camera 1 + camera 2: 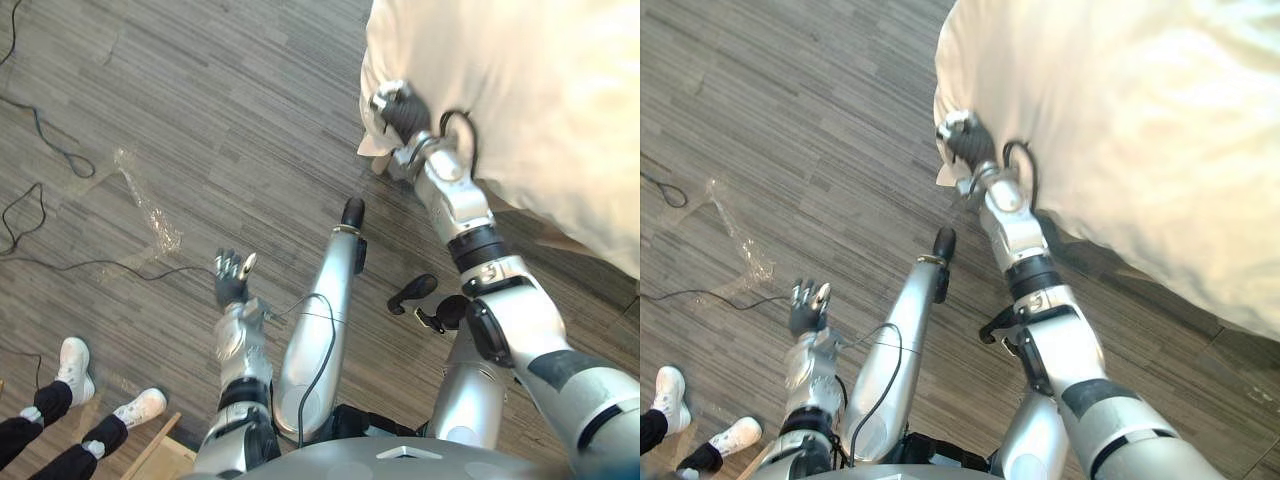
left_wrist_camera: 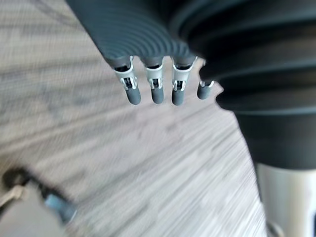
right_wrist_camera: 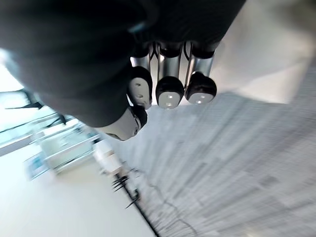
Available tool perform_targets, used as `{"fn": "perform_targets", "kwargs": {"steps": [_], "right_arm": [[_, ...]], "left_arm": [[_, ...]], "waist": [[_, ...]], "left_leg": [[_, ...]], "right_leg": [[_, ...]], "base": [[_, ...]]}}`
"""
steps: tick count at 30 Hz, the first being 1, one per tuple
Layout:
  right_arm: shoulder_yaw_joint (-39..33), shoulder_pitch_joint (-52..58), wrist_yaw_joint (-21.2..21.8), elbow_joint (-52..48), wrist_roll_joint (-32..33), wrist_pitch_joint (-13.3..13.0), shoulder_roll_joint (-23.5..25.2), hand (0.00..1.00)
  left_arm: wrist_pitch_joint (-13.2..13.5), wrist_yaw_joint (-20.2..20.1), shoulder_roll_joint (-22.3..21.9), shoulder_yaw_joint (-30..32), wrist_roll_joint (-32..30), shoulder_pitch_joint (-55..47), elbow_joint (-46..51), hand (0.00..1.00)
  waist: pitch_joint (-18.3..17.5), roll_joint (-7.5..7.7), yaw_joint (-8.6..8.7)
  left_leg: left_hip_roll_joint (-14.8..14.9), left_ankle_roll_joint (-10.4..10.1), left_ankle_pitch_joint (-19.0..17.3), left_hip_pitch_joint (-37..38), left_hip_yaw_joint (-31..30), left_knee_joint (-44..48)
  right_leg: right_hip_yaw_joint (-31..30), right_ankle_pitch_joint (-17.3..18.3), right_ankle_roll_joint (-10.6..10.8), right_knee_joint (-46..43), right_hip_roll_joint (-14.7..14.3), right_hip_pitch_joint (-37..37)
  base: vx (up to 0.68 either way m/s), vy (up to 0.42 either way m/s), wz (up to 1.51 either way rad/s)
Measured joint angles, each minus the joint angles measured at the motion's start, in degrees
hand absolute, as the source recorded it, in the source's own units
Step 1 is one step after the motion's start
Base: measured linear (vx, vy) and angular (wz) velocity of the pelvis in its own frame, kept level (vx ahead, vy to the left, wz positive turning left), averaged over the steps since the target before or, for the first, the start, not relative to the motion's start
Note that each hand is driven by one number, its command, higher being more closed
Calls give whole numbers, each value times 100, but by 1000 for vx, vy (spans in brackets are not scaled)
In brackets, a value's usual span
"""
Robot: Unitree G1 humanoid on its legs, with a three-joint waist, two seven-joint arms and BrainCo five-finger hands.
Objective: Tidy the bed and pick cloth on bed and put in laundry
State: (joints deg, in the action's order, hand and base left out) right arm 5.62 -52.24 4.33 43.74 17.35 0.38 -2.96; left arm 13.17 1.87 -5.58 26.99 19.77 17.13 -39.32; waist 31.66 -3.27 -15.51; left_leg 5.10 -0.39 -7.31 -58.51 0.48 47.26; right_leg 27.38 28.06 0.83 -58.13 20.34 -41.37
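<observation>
The white bedding [image 1: 530,110] is cut off by the top and right edges, and what lies beneath it is hidden. Of a person [image 1: 45,402], lower legs and white shoes are seen, cropped at the lower left corner. A wooden piece [image 1: 165,452] beside them is cut by the bottom edge and cannot be identified. In the left wrist view, a blurred grey object [image 2: 29,217] over the floor [image 2: 148,163] cannot be made out. The palm of the right hand [image 3: 169,91] is concealed by its dark cover.

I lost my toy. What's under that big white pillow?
Below the edge of the white pillow I see grey wood floor. The right robot hand is at its corner. Anything further underneath is covered, so I can't tell.
</observation>
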Motion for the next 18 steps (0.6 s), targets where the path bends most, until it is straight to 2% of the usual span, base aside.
{"fn": "perform_targets", "kwargs": {"steps": [2,3,5,7,9,10,12,13,15,16,18], "right_arm": [[-1,425,7,359,0,17,92,100],[-3,518,6,402,0,15,75,100],[-52,668,-1,539,-3,5,54,100],[-61,760,14,538,-2,-111,95,100],[-47,1015,191,511,3,-449,128,100],[-40,1059,223,497,3,-487,135,100],[142,1448,557,329,10,-795,170,100],[242,1579,676,192,26,-861,171,100],[785,2098,1241,-386,64,-1096,195,100],[963,2220,1369,-525,80,-1130,199,100],[1572,2683,1937,-927,297,-1145,312,100]], "left_arm": [[-336,343,-88,43,100,316,139,0],[-408,381,-112,47,159,380,157,0],[-581,526,-164,65,268,475,165,0],[-688,576,-164,83,444,477,186,0],[-809,641,-154,117,598,460,180,0],[-818,660,-151,116,606,454,182,0],[-921,742,-80,104,642,415,180,0],[-951,749,-70,89,648,396,180,0],[-1128,850,-11,-58,649,263,187,0],[-1175,861,10,-128,649,210,186,0],[-1373,932,123,-471,646,-104,174,0]], "waist": [[0,0,253],[0,1,301],[3,5,427],[0,16,522],[-2,21,675],[-3,21,688],[-28,73,826],[-30,85,863],[-46,120,1000],[-59,146,1011],[-175,321,1020]], "left_leg": [[62,39,116,54,311,-212],[88,70,163,85,409,-277],[146,92,287,249,624,-467],[223,102,376,486,787,-726],[276,134,524,1020,991,-1151],[284,129,530,1086,1003,-1195],[309,97,580,1616,1109,-1514],[309,93,584,1742,1141,-1577],[336,68,592,2220,1215,-1826],[339,57,596,2358,1264,-1910],[336,-12,645,2959,1403,-2314]], "right_leg": [[-173,-68,75,1,88,-164],[-225,-96,81,7,97,-200],[-345,-229,-50,99,113,-223],[-466,-390,-111,329,5,-159],[-548,-568,-111,711,-116,200],[-557,-586,-105,762,-137,252],[-590,-691,-103,1101,-243,701],[-602,-707,-96,1166,-256,802],[-633,-800,-58,1490,-360,1242],[-650,-822,-54,1572,-387,1351],[-729,-917,-7,1970,-492,1821]], "base": [[-65,9,-8],[-42,-25,-7],[-24,-43,-31],[-4,-53,-42],[11,-83,-33],[25,-91,-30],[32,-87,-24],[43,-70,-22],[63,-61,-25],[76,-48,-31],[87,-36,-33]]}}
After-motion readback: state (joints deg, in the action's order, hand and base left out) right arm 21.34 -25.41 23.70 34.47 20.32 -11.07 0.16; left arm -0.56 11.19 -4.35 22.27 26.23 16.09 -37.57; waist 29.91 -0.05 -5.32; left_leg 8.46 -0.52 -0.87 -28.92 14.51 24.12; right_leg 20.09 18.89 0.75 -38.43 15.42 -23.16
